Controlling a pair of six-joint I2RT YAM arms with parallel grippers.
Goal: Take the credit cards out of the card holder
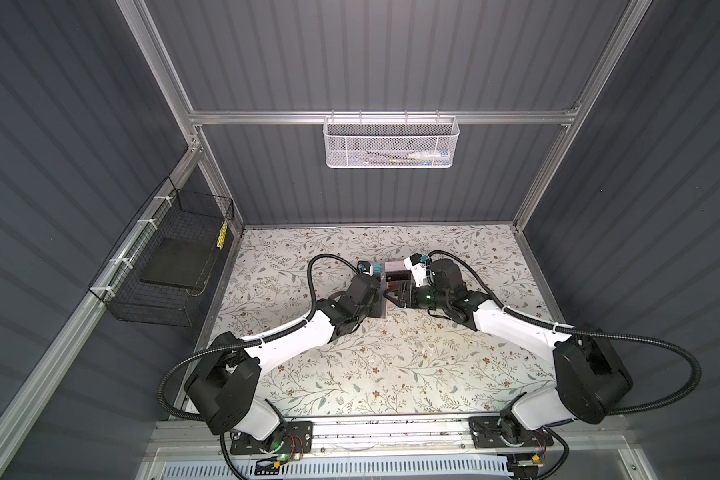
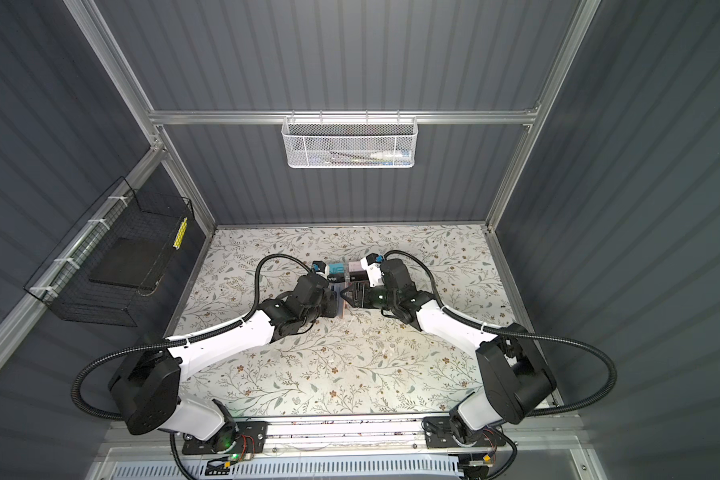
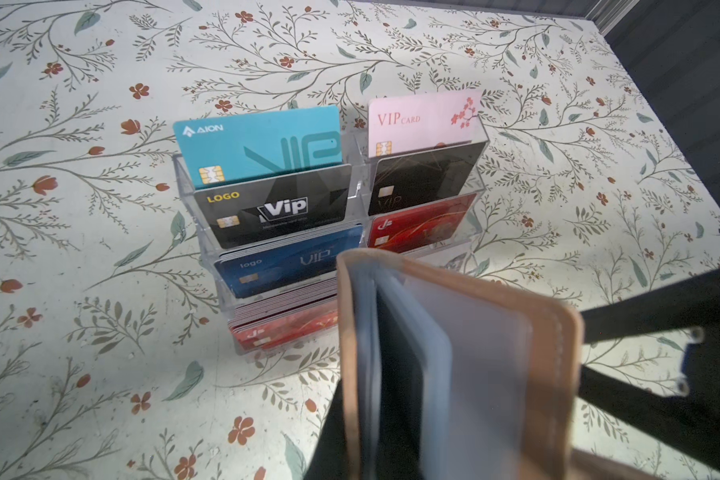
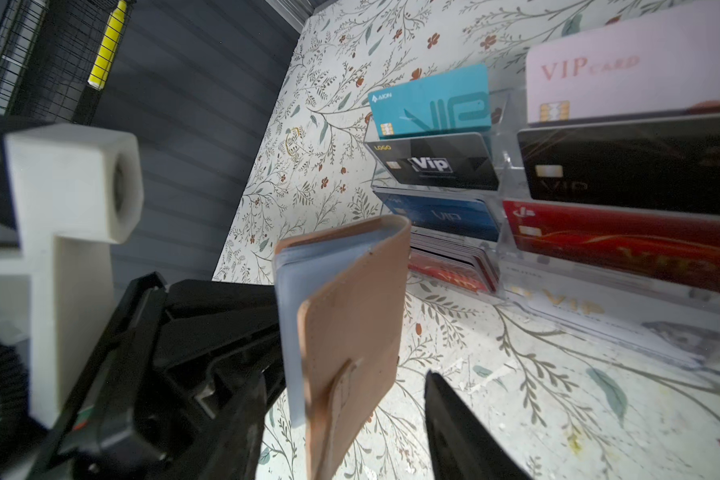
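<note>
Here, the floral table (image 1: 391, 374) is seen bearing a clear rack (image 3: 360, 178) near its middle. Just in front, the tan holder (image 4: 350, 324) is held upright, part open, clamped by the left tool (image 1: 378, 305); the right tool (image 1: 390, 296) is spread wide close beside it. Cards (image 3: 262, 145) are stood in the rack's tiers.

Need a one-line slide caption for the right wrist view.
Left gripper holds the tan card holder upright and slightly open in front of a clear acrylic rack of VIP cards.

Card holder (image 3: 474, 365) before rack (image 3: 360, 195), cards (image 3: 262, 145) in rack's 2 columns, rack on table (image 3: 100, 291).
</note>
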